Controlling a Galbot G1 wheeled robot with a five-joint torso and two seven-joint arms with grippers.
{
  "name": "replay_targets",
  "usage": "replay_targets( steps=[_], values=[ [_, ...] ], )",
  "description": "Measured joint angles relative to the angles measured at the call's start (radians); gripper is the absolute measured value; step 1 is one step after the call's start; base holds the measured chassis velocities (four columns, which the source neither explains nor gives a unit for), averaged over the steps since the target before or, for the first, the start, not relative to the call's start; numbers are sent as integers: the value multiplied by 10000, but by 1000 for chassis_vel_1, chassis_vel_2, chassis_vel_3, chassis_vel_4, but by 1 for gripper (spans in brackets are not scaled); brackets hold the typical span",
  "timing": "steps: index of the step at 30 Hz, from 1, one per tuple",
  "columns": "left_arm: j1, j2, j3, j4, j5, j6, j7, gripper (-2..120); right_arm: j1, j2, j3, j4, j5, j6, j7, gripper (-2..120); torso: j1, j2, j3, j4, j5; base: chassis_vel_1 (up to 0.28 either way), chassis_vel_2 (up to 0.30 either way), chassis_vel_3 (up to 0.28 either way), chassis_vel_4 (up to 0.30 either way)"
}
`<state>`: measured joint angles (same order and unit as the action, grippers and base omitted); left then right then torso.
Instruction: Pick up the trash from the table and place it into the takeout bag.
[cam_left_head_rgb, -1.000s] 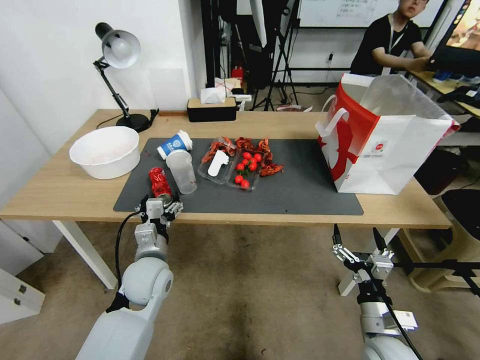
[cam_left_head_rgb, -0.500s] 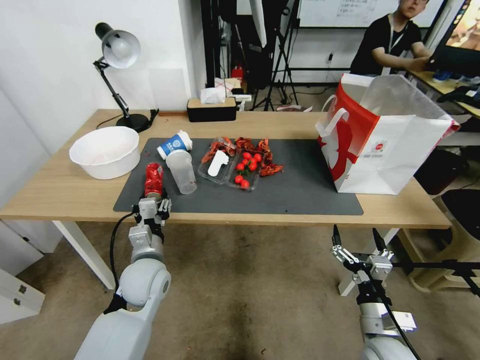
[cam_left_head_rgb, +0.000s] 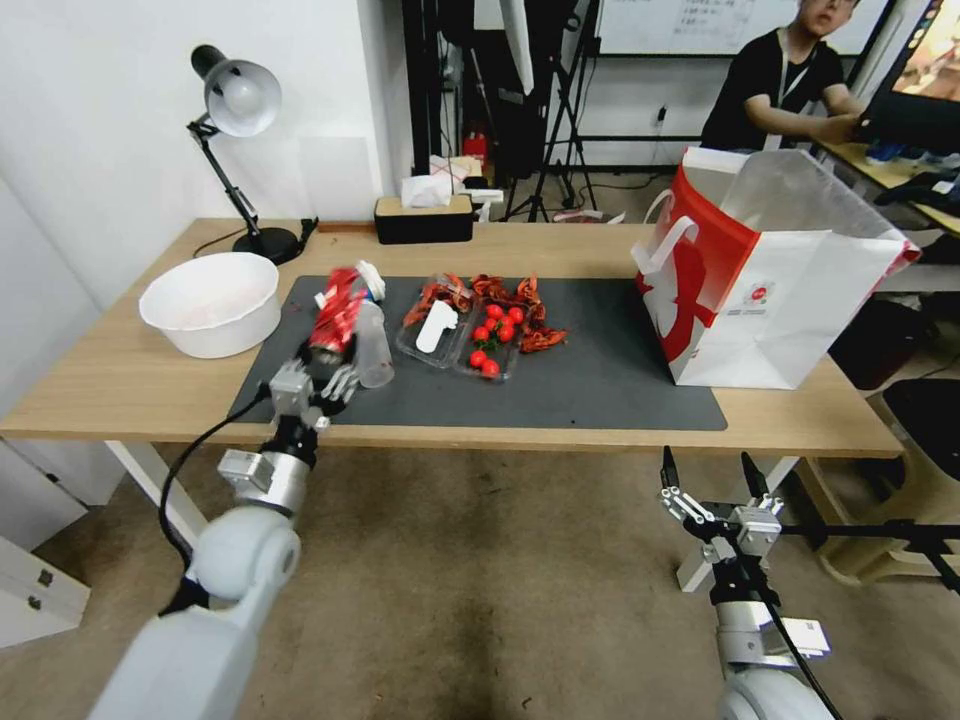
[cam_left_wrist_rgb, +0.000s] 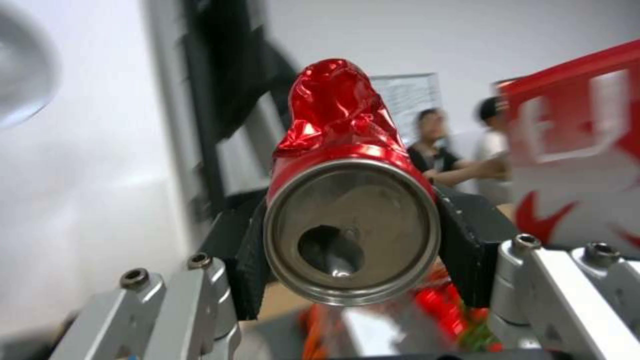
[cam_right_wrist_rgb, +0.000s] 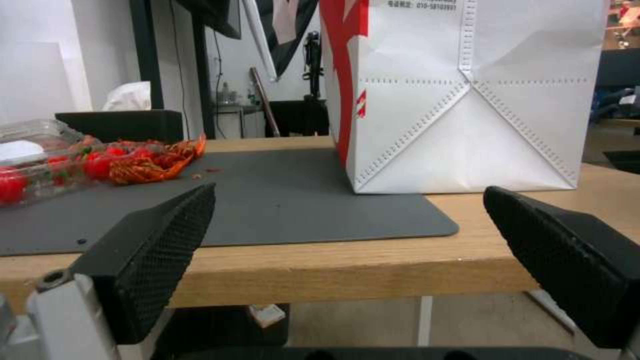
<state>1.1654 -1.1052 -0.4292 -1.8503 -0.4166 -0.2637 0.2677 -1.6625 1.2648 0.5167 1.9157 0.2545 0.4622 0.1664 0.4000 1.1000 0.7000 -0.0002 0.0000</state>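
Observation:
My left gripper (cam_left_head_rgb: 330, 362) is shut on the crumpled red drink can (cam_left_head_rgb: 335, 312) and holds it tilted above the left part of the dark mat (cam_left_head_rgb: 600, 385). Up close, the can (cam_left_wrist_rgb: 350, 200) sits end-on between the black pads of the left gripper (cam_left_wrist_rgb: 353, 255). The clear plastic cup (cam_left_head_rgb: 376, 345) stands just right of the can. Behind the can, the blue-and-white paper cup (cam_left_head_rgb: 369, 281) is mostly hidden. The takeout bag (cam_left_head_rgb: 770, 290) stands open at the table's right end. My right gripper (cam_left_head_rgb: 710, 478) hangs open just in front of the table's front edge, facing the takeout bag (cam_right_wrist_rgb: 467, 100).
A large white bowl (cam_left_head_rgb: 210, 300) sits at the left of the table (cam_left_head_rgb: 120, 385), with a desk lamp (cam_left_head_rgb: 235, 100) behind it. A clear tray of cherry tomatoes and red shells (cam_left_head_rgb: 470, 335) lies mid-mat. A black tissue box (cam_left_head_rgb: 422, 218) stands at the back edge.
The left gripper has lifted the red can off the mat and carried it up and slightly right, tilting it. The right arm has barely moved.

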Motion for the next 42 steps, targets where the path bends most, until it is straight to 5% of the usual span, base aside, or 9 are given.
replay_targets(
  steps=[5,8,18,27,42],
  values=[
    [-611,497,303,258,-110,-221,1033,51,-81,12,18,64,1,-3,1,100,0,0,0,2,-1,0,0,0,0],
    [-1537,1034,831,786,-484,-651,2370,51,-142,-2,22,94,0,-6,2,100,-1,0,1,1,-3,0,0,0,0],
    [-4223,2103,2736,1975,-1460,-686,4172,51,-212,4,59,119,-1,-17,40,100,-2,-2,1,3,3,0,0,0,0],
    [-6213,1529,4335,2829,-1753,-430,4327,51,-305,30,167,129,-1,-18,62,100,0,-2,1,0,1,0,0,0,0],
    [-8734,-604,6222,4712,-1686,-174,3922,51,-403,103,357,109,46,2,97,100,-1,-2,1,3,0,0,0,0,0]
  ],
)
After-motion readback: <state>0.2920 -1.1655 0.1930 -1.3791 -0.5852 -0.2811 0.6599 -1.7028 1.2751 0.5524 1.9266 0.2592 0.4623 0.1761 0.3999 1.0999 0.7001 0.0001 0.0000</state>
